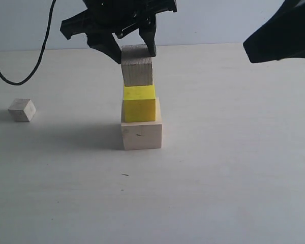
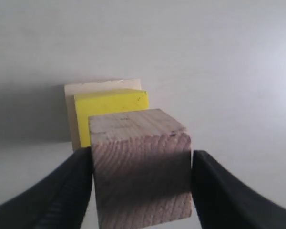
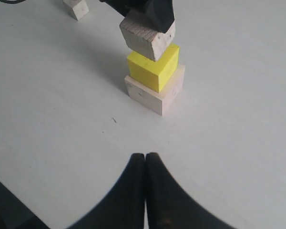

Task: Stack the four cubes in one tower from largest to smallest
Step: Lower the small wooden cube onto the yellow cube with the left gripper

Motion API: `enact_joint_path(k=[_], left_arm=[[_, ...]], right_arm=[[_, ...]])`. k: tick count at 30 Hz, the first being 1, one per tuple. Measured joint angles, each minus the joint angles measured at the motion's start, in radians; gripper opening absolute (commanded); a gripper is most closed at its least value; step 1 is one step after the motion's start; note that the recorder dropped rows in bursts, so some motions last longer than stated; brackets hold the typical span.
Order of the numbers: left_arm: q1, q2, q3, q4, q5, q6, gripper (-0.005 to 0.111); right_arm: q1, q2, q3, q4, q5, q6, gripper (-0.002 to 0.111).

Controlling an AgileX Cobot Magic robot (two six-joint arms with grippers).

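The large pale wood cube [image 1: 141,136] stands on the table with the bright yellow cube [image 1: 140,104] on top of it. My left gripper [image 1: 133,53] comes down from above and is shut on the brownish grained cube [image 1: 137,71], one finger on each side. That cube's underside is a little above the yellow cube's top; it does not rest there yet. The left wrist view shows the grained cube [image 2: 138,157] between the fingers, with the yellow cube [image 2: 109,102] and the large cube [image 2: 86,88] beneath. The smallest pale cube [image 1: 22,110] lies alone at the far left. My right gripper [image 3: 145,157] is shut and empty, away from the stack.
A black cable [image 1: 25,76] loops over the table at the back left. The right arm's dark bulk [image 1: 279,33] hangs at the upper right. The white table [image 1: 234,168] stretches in front of and to the right of the stack.
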Motion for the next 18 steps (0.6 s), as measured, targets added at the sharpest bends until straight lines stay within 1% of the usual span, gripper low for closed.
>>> enact_joint_path(k=[18], left_arm=[[0.0, 0.041, -0.002, 0.006, 0.003, 0.002, 0.0]], right_arm=[[0.0, 0.0, 0.0, 0.002, -0.002, -0.002, 0.0]])
